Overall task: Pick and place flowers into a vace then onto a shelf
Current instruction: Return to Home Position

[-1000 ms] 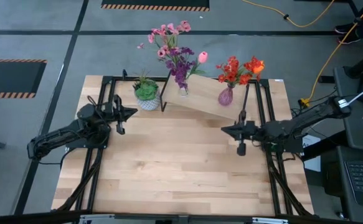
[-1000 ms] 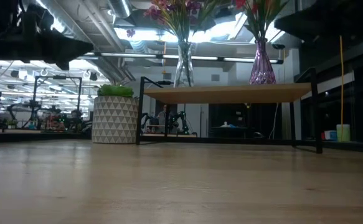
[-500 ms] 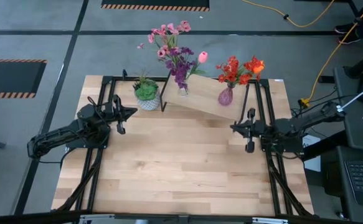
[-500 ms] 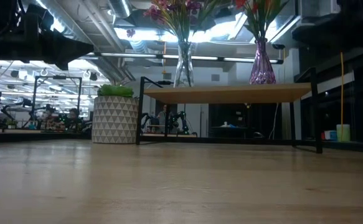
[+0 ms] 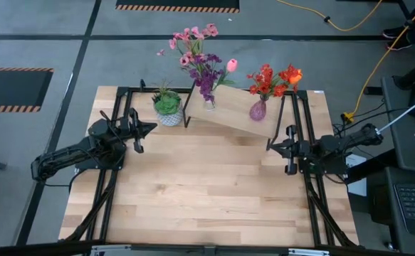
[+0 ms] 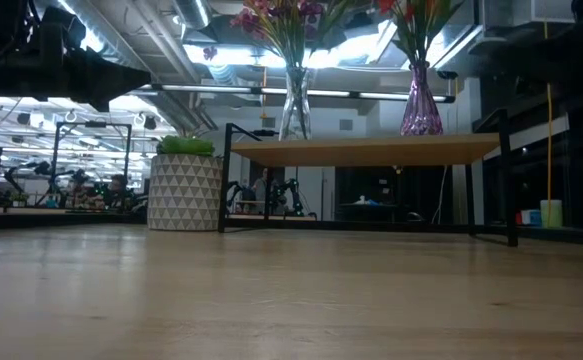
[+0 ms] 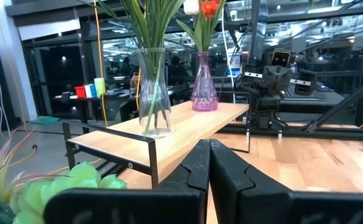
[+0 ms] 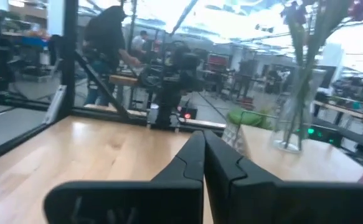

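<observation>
The flowers stand in two vases on the shelf [image 5: 230, 119] at the table's far edge. A clear vase [image 5: 208, 104] holds the pink and purple flowers [image 5: 196, 50]; a purple vase [image 5: 258, 111] holds the red-orange flowers [image 5: 272, 80]. The low view shows the shelf [image 6: 371, 150] with the clear vase [image 6: 293, 105] and the purple vase [image 6: 420, 102] upright on its board. My left gripper [image 5: 153, 128] is shut, hovering left of the shelf. My right gripper [image 5: 269, 147] is shut, just near of the shelf's right end. Neither touches anything.
A green plant in a white patterned pot [image 5: 168, 109] stands left of the shelf, close to my left gripper. Black frame rails [image 5: 300, 135] run along both table sides. The table's near half [image 5: 207, 199] is bare wood. A person [image 8: 113, 43] shows in the room beyond.
My right arm has drawn back toward the table's right edge, its shut gripper moving away from the table's middle while staying level. The vases and flowers have stayed put on the shelf.
</observation>
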Robot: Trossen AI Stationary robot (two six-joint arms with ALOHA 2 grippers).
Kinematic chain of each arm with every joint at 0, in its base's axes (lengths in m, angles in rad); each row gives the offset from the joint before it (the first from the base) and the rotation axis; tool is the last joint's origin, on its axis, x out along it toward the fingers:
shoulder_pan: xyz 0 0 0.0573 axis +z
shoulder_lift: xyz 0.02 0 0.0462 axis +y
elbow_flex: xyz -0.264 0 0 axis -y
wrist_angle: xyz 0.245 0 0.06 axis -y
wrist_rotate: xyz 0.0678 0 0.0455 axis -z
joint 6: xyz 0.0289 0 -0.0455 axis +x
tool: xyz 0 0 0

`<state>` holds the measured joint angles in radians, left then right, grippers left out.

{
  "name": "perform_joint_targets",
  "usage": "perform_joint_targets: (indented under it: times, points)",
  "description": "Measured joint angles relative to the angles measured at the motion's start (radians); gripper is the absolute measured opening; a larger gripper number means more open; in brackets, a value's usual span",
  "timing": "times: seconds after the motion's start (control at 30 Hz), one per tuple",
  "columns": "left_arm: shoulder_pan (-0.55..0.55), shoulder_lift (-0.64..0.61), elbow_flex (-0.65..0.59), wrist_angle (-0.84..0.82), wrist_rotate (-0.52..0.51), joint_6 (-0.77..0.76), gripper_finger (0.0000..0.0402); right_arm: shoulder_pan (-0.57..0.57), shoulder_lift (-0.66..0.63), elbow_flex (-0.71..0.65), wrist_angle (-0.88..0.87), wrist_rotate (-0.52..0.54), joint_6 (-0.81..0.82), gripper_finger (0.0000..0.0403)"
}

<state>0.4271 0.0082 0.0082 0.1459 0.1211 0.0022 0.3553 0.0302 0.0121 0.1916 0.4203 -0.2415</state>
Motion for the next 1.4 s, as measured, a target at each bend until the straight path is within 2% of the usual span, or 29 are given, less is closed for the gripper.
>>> perform_joint_targets:
  times: [0.27,0.47,0.67,1.4]
  points:
    - [0.000,0.000,0.000,0.006,-0.008,0.003,0.0004,0.000,-0.020,-0.005,-0.047,-0.030,0.073,0.0003]
    - [0.000,0.001,0.000,0.008,-0.010,-0.003,0.0005,0.000,-0.020,-0.005,-0.054,0.018,0.054,0.0003]
    - [0.000,0.001,0.000,0.008,-0.009,-0.092,0.0005,0.000,-0.020,-0.005,-0.055,0.017,0.053,0.0003]
    - [0.000,0.001,0.000,0.008,-0.008,-0.094,0.0006,0.000,-0.020,-0.005,-0.055,0.016,0.075,0.0003]
